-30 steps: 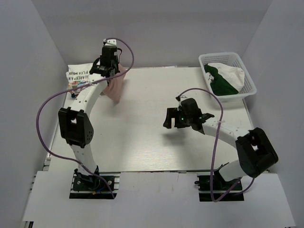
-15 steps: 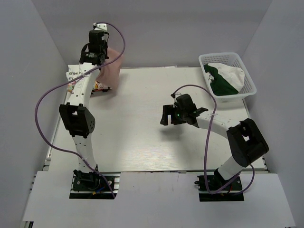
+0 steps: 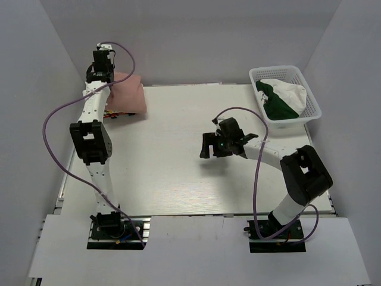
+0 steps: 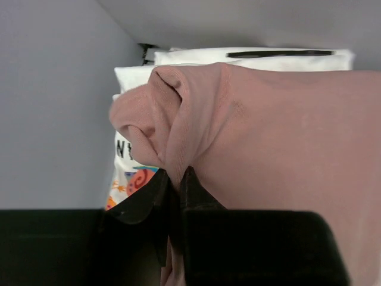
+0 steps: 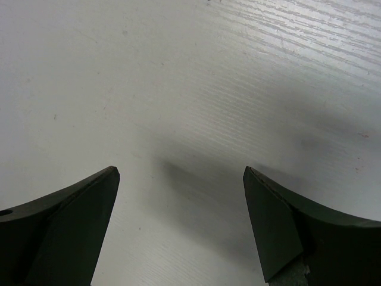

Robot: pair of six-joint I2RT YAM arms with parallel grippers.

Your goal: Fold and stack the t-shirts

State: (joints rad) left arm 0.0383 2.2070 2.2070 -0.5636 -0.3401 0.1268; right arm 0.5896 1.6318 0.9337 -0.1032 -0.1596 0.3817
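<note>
The dusty-pink t-shirt [image 3: 128, 95] is folded and held over the far left corner of the table. My left gripper [image 3: 102, 76] is shut on its edge; in the left wrist view the fingers pinch a pink fold [image 4: 175, 179]. The white t-shirt with cartoon graphics [image 4: 128, 179] lies folded under the pink one, mostly hidden; a sliver shows in the top view [image 3: 113, 113]. My right gripper [image 3: 207, 146] is open and empty above the bare table middle [image 5: 181, 173].
A white plastic basket [image 3: 284, 94] at the far right holds a green and white garment [image 3: 280, 98]. Grey walls close in the far left corner right behind my left gripper.
My left gripper has carried the pink shirt left and back, from hanging beside the white shirt to lying over it. The right arm has barely moved.
</note>
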